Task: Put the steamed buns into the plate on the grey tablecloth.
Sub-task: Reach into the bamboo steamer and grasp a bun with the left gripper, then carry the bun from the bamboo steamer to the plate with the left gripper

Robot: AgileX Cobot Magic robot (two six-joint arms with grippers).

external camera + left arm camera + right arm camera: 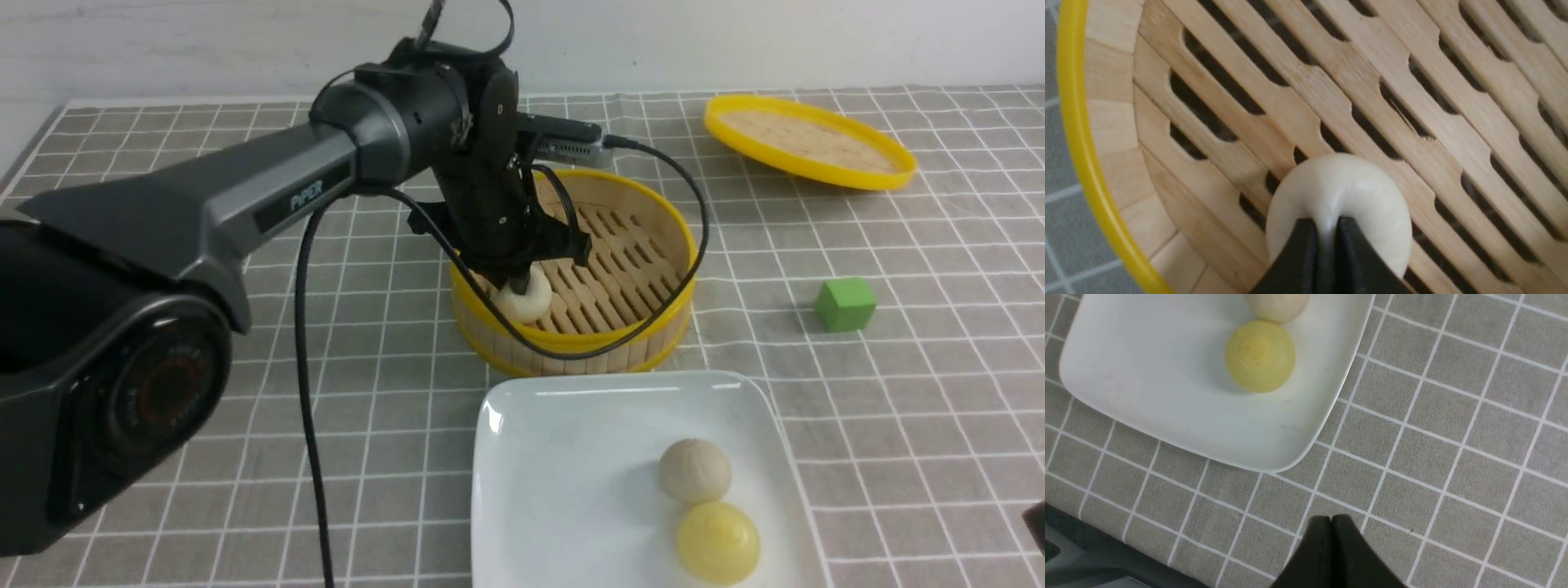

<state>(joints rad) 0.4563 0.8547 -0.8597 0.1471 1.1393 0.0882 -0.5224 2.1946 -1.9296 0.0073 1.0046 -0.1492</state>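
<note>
The left gripper [1326,223] is almost shut, its tips pinching the soft top of a pale bun [1339,192]. That bun sits on the slats of the basket [571,347], close to the rim on the robot's left. This looks like the grasp on the third bun. Next comes a straight lift clear of the rim, then a carry to the bare part of the plate [555,474] without losing the shallow pinch. The right gripper [1331,519] hangs shut and empty over the cloth [898,392] by the plate's corner. There are three buns: one in the basket, and a beige bun [695,470] and a yellow bun [718,542] touching on the plate. There is one basket, one plate, one lid [808,140] and one cube [845,304].
</note>
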